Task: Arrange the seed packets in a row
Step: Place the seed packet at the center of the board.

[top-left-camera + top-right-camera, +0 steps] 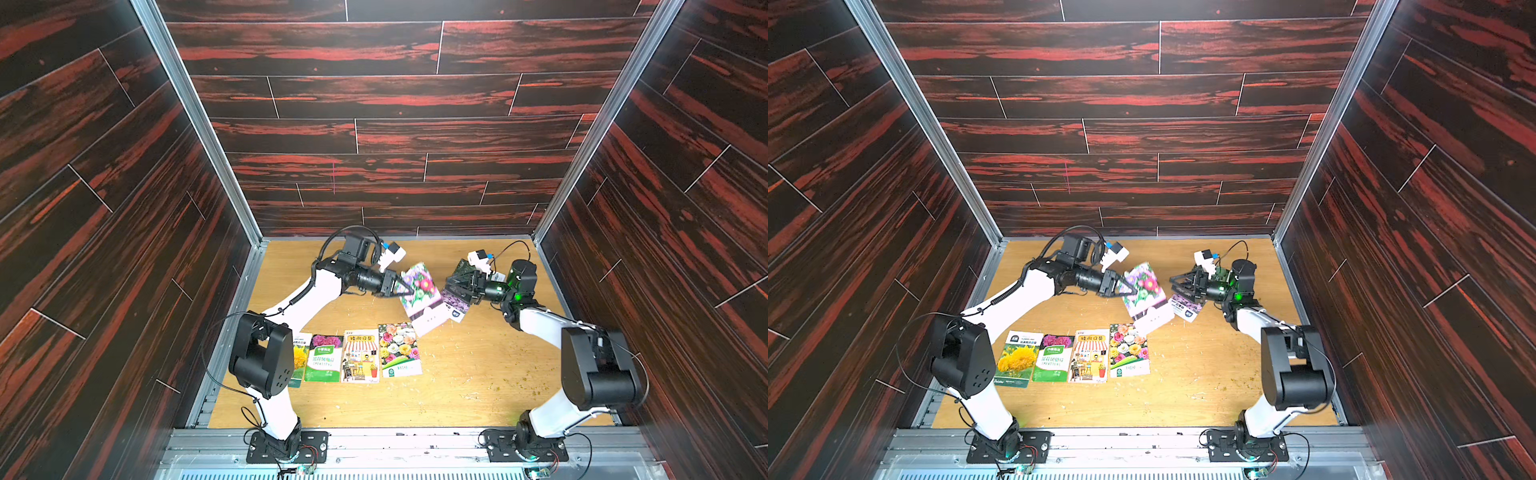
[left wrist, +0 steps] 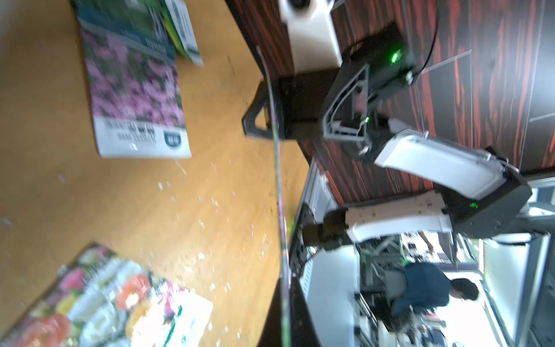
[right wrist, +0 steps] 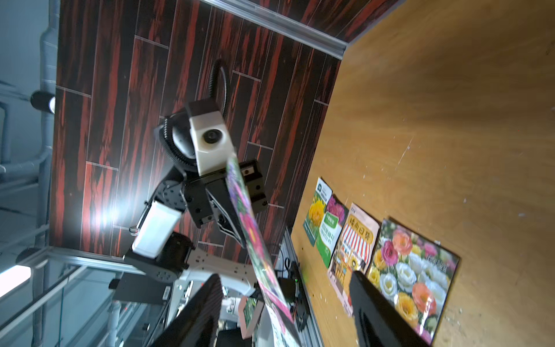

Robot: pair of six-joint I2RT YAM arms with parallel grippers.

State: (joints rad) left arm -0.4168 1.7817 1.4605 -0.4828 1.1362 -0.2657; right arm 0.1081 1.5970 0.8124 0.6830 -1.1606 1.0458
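My left gripper (image 1: 405, 287) is shut on one edge of a pink-and-purple flower seed packet (image 1: 420, 293), holding it tilted above the table; the left wrist view shows this packet (image 2: 279, 195) edge-on. My right gripper (image 1: 451, 286) stands open just to its right, and the packet (image 3: 243, 210) passes between the spread fingers (image 3: 375, 309) untouched. Four seed packets lie in a row near the front: sunflower (image 1: 1017, 359), green (image 1: 1052, 359), cartoon shop (image 1: 1088, 357) and roses (image 1: 1128, 351). A purple-flower packet (image 1: 455, 306) lies under the right gripper, beside a green-leaf one (image 2: 180, 30).
The wooden table (image 1: 478, 374) is strewn with small seed crumbs (image 1: 519, 386). Dark wood-pattern walls close in the back and both sides. A metal rail (image 1: 415, 440) with both arm bases runs along the front edge. The left arm's elbow (image 1: 262, 357) covers part of the sunflower packet.
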